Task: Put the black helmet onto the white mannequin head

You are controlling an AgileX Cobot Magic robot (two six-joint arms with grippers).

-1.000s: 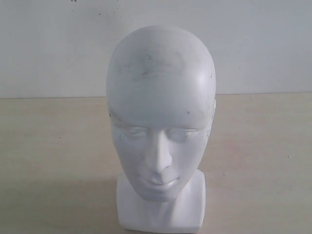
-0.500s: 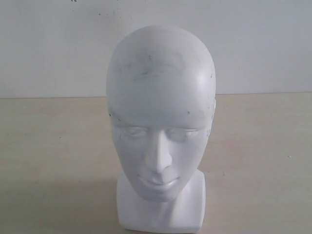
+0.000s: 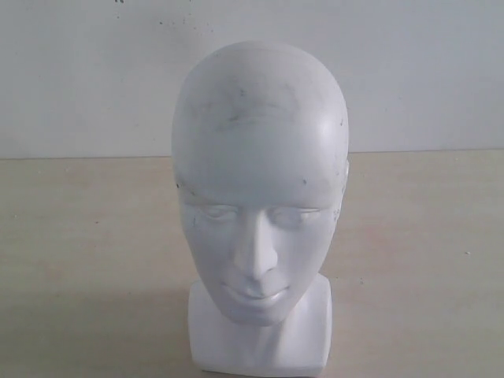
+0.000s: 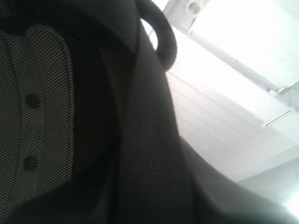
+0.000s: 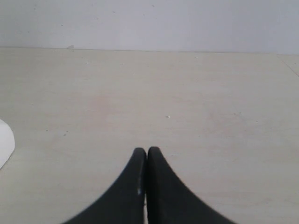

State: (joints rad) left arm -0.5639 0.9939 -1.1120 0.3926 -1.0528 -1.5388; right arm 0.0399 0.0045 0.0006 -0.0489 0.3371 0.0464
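The white mannequin head [image 3: 260,181] stands upright and bare in the middle of the exterior view, facing the camera, with faint dark scuffs on its forehead. The black helmet [image 4: 140,154] shows only in the left wrist view, where its dark fabric lining and a mesh pad [image 4: 42,116] fill the picture very close up, with a ceiling behind. It hangs in the left gripper, whose fingers are hidden by the lining. The right gripper [image 5: 147,151] is shut on nothing, low over the table. Neither arm appears in the exterior view.
The pale wooden table [image 3: 87,236] runs back to a white wall [image 3: 79,71]. A white corner [image 5: 3,140] shows at the edge of the right wrist view, apart from the fingers. A black strap loop [image 4: 163,32] curves off the helmet's rim.
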